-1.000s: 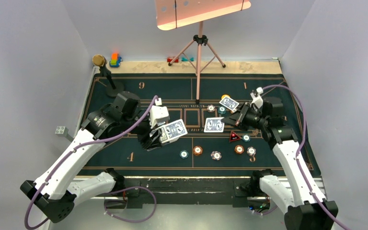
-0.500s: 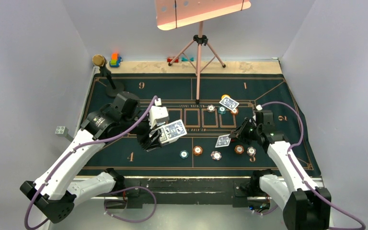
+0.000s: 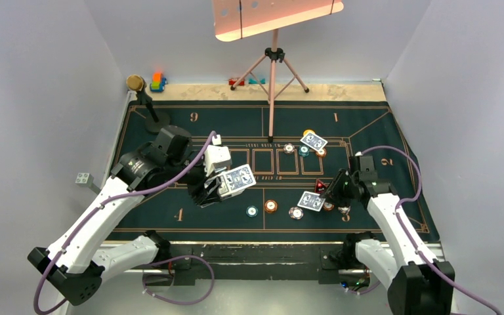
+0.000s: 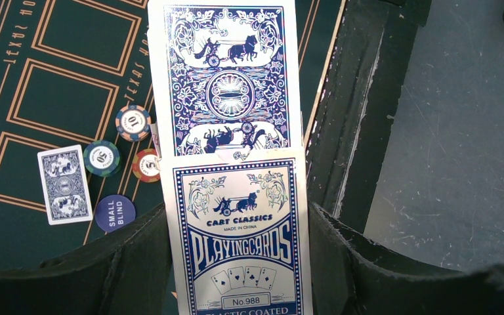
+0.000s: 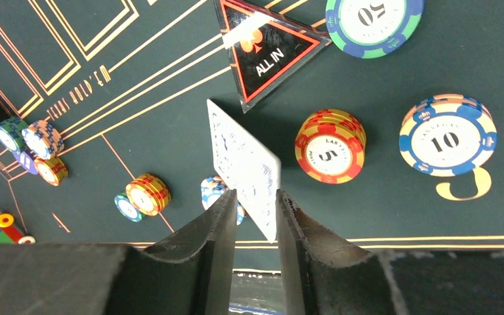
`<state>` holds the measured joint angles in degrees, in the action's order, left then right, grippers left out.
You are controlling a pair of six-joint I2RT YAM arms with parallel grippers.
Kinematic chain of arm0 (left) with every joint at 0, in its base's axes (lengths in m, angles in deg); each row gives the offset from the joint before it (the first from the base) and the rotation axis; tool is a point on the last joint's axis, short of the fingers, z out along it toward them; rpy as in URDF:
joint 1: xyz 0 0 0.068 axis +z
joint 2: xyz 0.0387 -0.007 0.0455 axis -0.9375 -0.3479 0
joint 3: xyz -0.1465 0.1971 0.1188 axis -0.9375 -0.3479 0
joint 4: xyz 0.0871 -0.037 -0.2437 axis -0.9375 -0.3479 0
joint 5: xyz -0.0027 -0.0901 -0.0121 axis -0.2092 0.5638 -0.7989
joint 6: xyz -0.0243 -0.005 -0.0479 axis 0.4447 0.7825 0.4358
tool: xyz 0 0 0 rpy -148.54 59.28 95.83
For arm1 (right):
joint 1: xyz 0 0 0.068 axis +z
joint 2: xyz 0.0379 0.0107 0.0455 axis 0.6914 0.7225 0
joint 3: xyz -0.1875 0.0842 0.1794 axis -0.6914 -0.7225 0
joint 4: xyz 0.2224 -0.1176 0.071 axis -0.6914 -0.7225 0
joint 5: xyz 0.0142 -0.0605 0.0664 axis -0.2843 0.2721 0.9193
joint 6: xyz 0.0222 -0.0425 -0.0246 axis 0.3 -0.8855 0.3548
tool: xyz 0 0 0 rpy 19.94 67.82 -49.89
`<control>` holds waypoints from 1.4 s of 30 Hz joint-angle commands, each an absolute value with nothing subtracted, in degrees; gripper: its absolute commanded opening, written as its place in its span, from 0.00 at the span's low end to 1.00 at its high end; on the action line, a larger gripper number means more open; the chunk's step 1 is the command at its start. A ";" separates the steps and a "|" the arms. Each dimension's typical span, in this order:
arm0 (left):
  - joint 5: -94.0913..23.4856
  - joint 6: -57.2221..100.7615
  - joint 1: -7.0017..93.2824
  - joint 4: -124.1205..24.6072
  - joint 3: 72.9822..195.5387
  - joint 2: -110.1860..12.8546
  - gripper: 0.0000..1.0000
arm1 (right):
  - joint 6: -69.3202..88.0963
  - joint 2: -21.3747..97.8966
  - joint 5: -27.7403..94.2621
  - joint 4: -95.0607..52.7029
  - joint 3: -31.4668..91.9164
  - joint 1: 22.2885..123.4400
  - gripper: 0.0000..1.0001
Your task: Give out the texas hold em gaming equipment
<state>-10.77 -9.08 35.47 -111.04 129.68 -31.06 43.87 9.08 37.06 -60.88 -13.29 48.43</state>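
We see the right gripper (image 5: 252, 216) opening to let go of the lower edge of a blue-backed, white-bordered playing card (image 5: 243, 157), its dark fingers parted. The card is tilted above the dark green felt mat (image 5: 138, 98), just on the robot's side of a red-and-black triangular marker (image 5: 266, 56) lettered ALL IN, which lies flat on the felt.

Just to the right of the marker lies a green-and-blue chip marked 50 (image 5: 374, 20). On the marker's near side sit a red-and-yellow chip marked 5 (image 5: 330, 146) and, further right, a blue, orange and white chip marked 10 (image 5: 447, 134). To the marker's left, towards the near edge, three more chips lie in a loose row: a teal chip (image 3: 252, 211), an orange chip (image 3: 271, 206) and a pinkish-white chip (image 3: 295, 212).

Well to the left of the marker, the left gripper (image 4: 236, 236) is raised over the felt and grips a blue-and-white card box (image 4: 236, 243) printed CART CLASSICS PLAYING CARDS. A protruding blue-backed card (image 4: 226, 79) stands out of the box's top.

Beyond the marker, towards the far edge, a second face-down card (image 4: 65, 184) lies flat. Beside it are a few chips, a dark blue disc lettered SMALL BLIND (image 4: 115, 213) and a yellow disc (image 3: 308, 132).
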 commanded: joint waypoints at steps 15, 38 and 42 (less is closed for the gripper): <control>-7.51 -9.62 35.76 -109.45 130.50 -31.07 0.00 | 45.01 4.97 53.54 -51.25 4.11 53.37 0.83; -7.44 -10.91 35.71 -109.78 130.89 -32.25 0.00 | 43.88 33.20 64.08 -32.80 19.55 84.94 0.95; -7.49 -10.92 35.77 -109.84 130.95 -32.25 0.00 | 44.76 33.64 64.11 -31.31 17.99 85.66 0.96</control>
<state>-9.19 -10.13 35.51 -111.08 129.68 -32.50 45.16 34.26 62.74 -35.52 17.59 85.08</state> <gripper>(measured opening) 0.710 0.952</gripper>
